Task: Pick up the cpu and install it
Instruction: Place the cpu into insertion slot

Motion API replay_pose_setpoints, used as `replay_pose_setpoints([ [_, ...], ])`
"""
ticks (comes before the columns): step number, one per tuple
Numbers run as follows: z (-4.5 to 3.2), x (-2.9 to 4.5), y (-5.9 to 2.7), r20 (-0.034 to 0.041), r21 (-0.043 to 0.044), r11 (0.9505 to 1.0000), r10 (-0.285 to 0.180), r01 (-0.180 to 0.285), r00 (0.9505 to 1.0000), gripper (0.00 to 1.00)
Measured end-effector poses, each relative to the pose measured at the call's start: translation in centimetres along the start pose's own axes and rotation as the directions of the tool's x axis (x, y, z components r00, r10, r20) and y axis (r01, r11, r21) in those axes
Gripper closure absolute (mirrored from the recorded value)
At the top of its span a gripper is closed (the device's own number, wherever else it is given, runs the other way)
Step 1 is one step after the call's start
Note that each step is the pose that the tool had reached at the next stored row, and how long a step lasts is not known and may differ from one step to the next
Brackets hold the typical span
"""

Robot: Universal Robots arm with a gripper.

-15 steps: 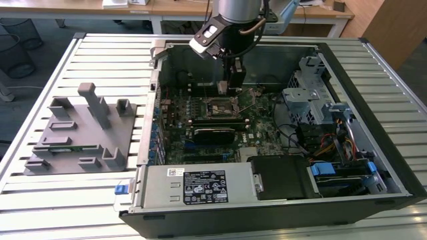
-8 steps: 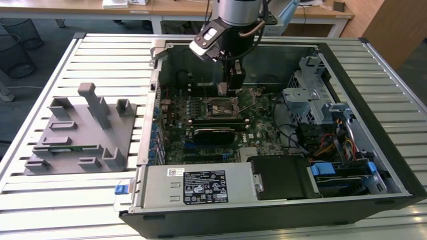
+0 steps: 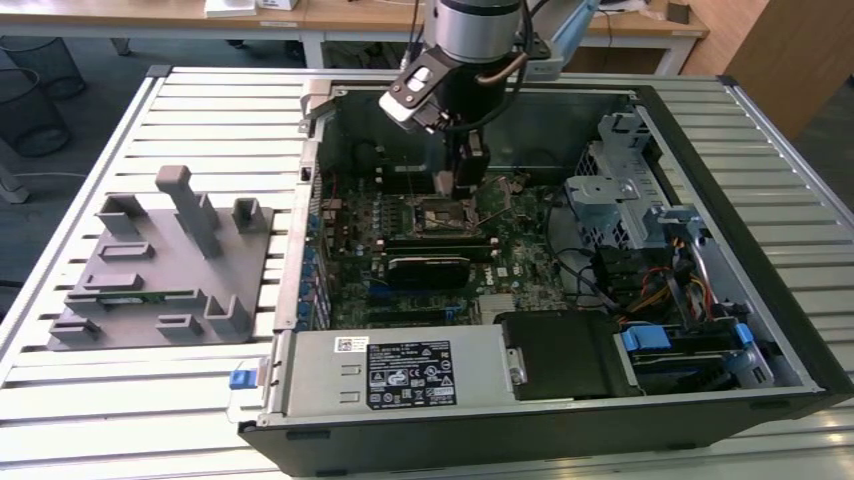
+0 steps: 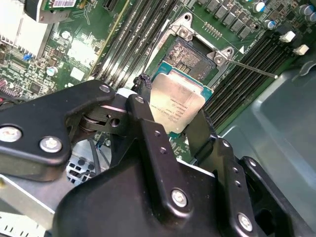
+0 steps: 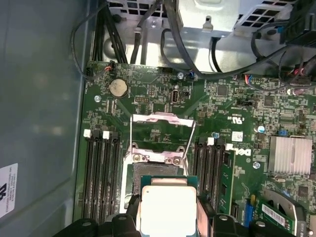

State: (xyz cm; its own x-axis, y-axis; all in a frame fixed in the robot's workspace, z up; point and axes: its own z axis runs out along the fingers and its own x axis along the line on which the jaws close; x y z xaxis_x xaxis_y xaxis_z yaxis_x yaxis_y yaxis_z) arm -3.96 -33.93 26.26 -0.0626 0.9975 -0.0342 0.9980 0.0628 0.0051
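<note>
The cpu (image 4: 177, 101) is a flat square chip with a silver-grey top and a green rim, and my gripper (image 4: 173, 116) is shut on it by two opposite edges. In the first wrist view the cpu (image 5: 168, 205) hangs just over the near part of the open socket (image 5: 153, 170), and the metal load plate (image 5: 160, 129) is swung up behind it. The socket's contact field (image 4: 190, 54) shows beyond the chip. In the exterior view my gripper (image 3: 461, 185) reaches down inside the open computer case, right above the socket (image 3: 441, 215) on the motherboard.
Memory slots (image 5: 101, 177) flank the socket on both sides. A finned heat sink (image 5: 291, 155) and loose cables (image 5: 148, 39) lie nearby. The case holds a drive cage (image 3: 627, 190) and a power supply (image 3: 400, 370). A grey fixture tray (image 3: 160, 265) sits at the exterior view's left.
</note>
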Motion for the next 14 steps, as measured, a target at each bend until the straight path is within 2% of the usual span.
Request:
replay_pose_setpoints([
  [6, 0.58, 0.35, -0.17, 0.0, 0.0, 1.0, 0.001, -0.001, 1.0, 0.47],
  [14, 1.96, 0.42, -0.27, -0.0001, -0.0003, 1.0, 0.002, -0.002, 1.0, 0.47],
])
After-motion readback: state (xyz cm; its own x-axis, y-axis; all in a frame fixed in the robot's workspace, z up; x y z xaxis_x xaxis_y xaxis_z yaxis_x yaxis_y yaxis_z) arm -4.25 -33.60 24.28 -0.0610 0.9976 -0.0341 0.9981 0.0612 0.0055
